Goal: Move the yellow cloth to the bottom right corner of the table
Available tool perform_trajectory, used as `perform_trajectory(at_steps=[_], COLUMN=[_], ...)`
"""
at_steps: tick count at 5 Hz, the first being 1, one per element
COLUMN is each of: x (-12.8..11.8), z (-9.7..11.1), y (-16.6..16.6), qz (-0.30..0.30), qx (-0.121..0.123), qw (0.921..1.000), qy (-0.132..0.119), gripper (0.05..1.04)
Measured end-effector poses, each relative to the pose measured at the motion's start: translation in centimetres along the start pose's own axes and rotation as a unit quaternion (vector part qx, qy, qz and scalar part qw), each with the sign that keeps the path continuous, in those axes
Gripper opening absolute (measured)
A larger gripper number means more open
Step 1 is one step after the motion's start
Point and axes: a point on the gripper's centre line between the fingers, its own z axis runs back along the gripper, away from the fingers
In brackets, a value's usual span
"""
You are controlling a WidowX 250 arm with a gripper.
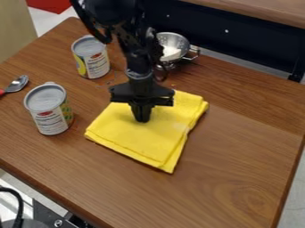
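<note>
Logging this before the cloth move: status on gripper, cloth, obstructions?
Gripper down at yellow cloth, grip unconfirmed. Cloth folded mid-table, not at bottom right corner. Two cans left of cloth, colander behind, both off the path.

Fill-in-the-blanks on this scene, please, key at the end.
1. The gripper is at the ____ cloth.
2. To the cloth's left in the view, exactly ____ cans stand on the table.
3. Of the spoon and the strainer, only the ____ has a red handle.
4. Of those same two, the one behind the arm is the ____.

Missing words: yellow; two; spoon; strainer
</note>
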Motion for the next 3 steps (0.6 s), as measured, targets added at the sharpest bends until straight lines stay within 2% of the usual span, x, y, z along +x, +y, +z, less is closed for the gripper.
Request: perform_trajectory(at_steps=[3], x=[-6.3], z=[0.7], y=[-2.4], qz=[-0.041], qx=[-0.008], qw=[0.9991], qy=[-0.002], gripper=[0.053])
